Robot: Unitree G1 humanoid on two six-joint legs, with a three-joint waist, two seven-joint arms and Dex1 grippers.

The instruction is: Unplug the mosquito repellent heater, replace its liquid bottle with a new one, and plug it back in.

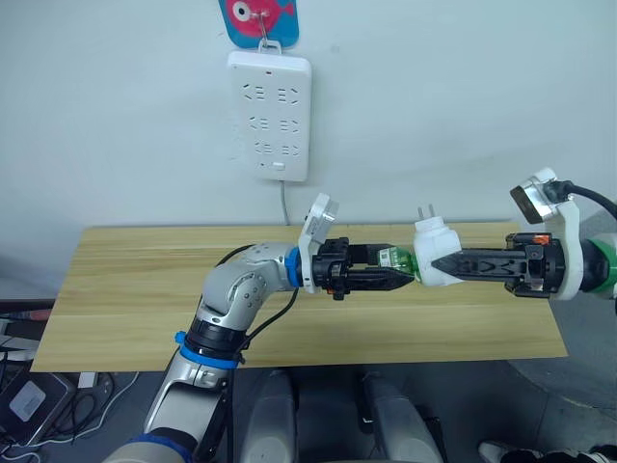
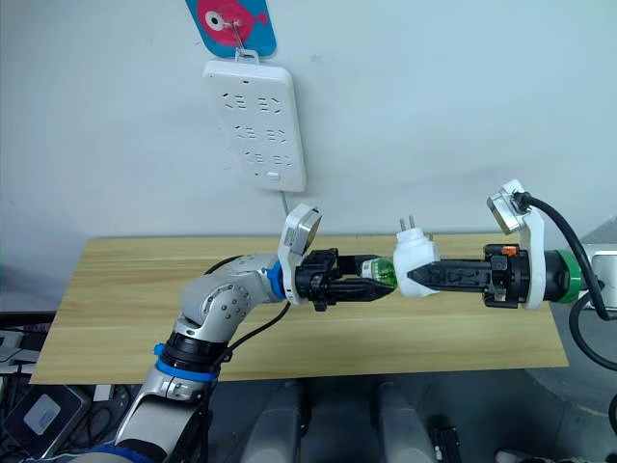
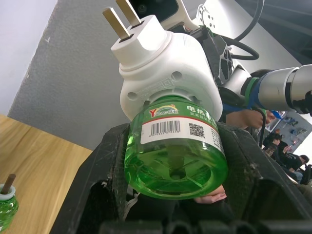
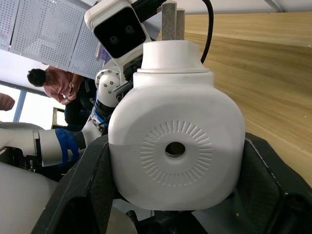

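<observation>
the mosquito repellent heater (image 1: 436, 253) is unplugged and held in mid-air above the wooden surface (image 1: 135, 289), between the two arms, prongs pointing up and away from the robot. a green liquid bottle (image 3: 174, 146) is seated in its base, label and barcode facing the left wrist camera.

the right gripper (image 1: 443, 264) has its jaws clamped on the sides of the heater body; in the right wrist view the vent hole faces the camera, with a black finger on each flank. the left gripper (image 1: 400, 278) has its jaws closed around the green bottle, gripping it on both sides near its bottom.

step in hand: the bottle exchange. whether this bottle is being unscrewed or screwed in cannot be told from the views. a second green bottle (image 3: 6, 204) with a wick stands on the surface, visible at the edge of the left wrist view.

next move, as judged: open the right jaws and close them on the heater again while the left jaws hold the bottle. keep both axes in line to avoid binding the thread.

arm pose: both forearms are roughly level and point toward each other, the left elbow bent low over the surface, the right arm reaching in from the side.

the white power strip (image 1: 269, 116) hangs on the wall behind, well apart from the heater, under a fish-shaped hook (image 1: 262, 19).
</observation>
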